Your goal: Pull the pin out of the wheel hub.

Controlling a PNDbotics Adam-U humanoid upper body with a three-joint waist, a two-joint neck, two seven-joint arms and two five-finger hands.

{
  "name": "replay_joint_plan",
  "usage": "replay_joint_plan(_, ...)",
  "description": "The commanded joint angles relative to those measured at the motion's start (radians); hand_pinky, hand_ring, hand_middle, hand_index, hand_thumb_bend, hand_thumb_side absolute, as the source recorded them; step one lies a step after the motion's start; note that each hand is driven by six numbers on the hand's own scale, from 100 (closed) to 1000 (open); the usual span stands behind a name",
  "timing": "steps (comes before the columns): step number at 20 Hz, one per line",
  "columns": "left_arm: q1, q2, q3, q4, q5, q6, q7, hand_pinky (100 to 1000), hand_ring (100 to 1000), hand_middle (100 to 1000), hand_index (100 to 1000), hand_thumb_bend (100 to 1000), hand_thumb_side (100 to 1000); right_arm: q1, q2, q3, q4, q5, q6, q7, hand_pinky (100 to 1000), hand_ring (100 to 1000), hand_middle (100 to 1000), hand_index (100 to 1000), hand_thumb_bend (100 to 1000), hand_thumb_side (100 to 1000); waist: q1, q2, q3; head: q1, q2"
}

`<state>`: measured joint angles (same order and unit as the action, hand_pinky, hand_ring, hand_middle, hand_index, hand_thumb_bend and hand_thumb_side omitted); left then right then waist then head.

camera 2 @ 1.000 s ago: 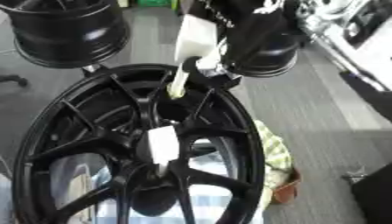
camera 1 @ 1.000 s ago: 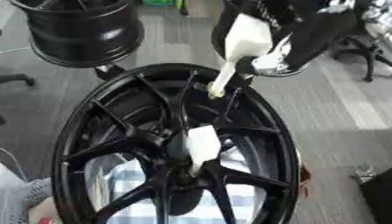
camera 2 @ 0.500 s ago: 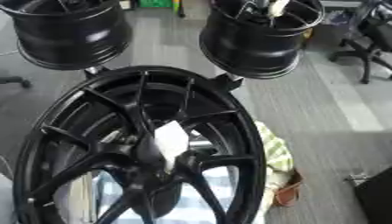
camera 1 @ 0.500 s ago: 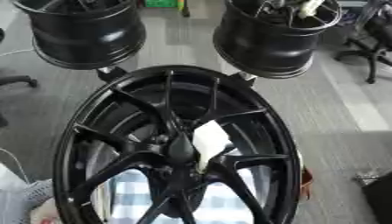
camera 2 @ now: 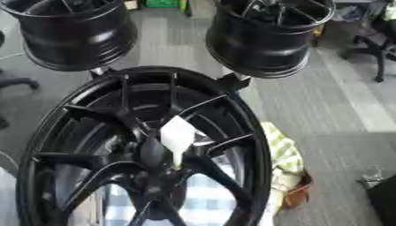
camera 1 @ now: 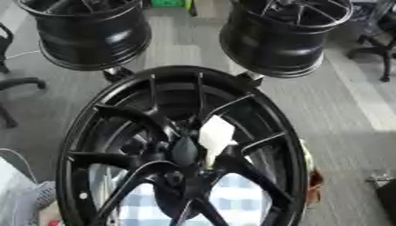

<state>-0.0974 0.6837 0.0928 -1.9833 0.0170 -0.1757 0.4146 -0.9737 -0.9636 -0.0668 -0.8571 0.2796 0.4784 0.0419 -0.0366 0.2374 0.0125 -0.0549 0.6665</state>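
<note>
Pin [camera 1: 216, 136]: a white, wedge-shaped piece standing at the centre of the wheel hub [camera 1: 185, 152], its wide end uppermost and its narrow end tapering down between the spokes beside the dark oval centre cap. I take this to be the pin I am meant to pull; it looks seated in the hub, so I judge the task not yet done.

Neither robot hand appears in either eye view, so I cannot say whether the fingers are spread, pressed together or pinching anything. Nothing is touching the pin.

Moving outward, the hub belongs to a large black wheel [camera 2: 232, 123] with thin forked spokes, which fills the lower part of my view and faces up toward the camera, leaving the pin open to a reach from above. Through the gaps between the spokes I see a blue and white checked cloth [camera 1: 232, 196] lying beneath the wheel.

Beyond the rim, two more black wheels [camera 1: 93, 33] stand at the far edge, one left and one right [camera 1: 282, 35], on grey floor [camera 1: 348, 110]. Office chair legs show at both sides.
</note>
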Motion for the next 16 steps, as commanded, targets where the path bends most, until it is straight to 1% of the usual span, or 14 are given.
replay_joint_plan(1,-0.005,0.016,0.013,-0.017,-0.002,-0.003,0.000,772,880,749,849,259,754,-0.026,-0.027,-0.031,0.048,0.051,-0.014,-0.008,815,823,805,834,584,223,0.003,-0.014,-0.002,0.006,-0.006)
replay_joint_plan(2,-0.004,0.016,0.013,-0.017,-0.002,-0.004,-0.001,772,881,749,850,259,754,-0.028,-0.026,-0.033,0.060,0.069,-0.016,0.002,834,875,873,889,594,292,0.003,-0.014,-0.002,0.006,-0.005)
replay_joint_plan(4,-0.003,0.015,0.014,-0.017,-0.002,-0.004,0.000,772,881,749,850,259,754,-0.033,-0.025,-0.041,0.074,0.100,-0.015,0.020,838,889,889,905,552,341,0.003,-0.015,-0.003,0.006,-0.004)
replay_joint_plan(6,-0.003,0.016,0.014,-0.017,-0.003,-0.004,-0.001,772,881,749,850,260,753,-0.038,-0.022,-0.053,0.080,0.116,-0.009,0.026,835,882,883,903,546,352,0.003,-0.016,-0.003,0.006,-0.003)
replay_joint_plan(9,-0.003,0.016,0.015,-0.017,-0.003,-0.004,0.000,773,881,749,850,260,752,-0.041,-0.021,-0.067,0.079,0.115,-0.003,0.012,832,872,874,898,550,347,0.003,-0.018,-0.003,0.007,-0.002)
replay_joint_plan(13,-0.003,0.017,0.015,-0.017,-0.004,-0.006,0.001,773,881,749,850,260,750,-0.043,-0.019,-0.072,0.069,0.091,-0.004,-0.014,824,853,848,882,551,340,0.003,-0.020,-0.002,0.008,-0.001)
replay_joint_plan(16,-0.003,0.017,0.016,-0.017,-0.005,-0.006,0.002,773,880,749,850,260,749,-0.044,-0.015,-0.072,0.045,0.060,-0.020,-0.032,811,817,807,857,540,331,0.003,-0.021,-0.002,0.008,0.000)
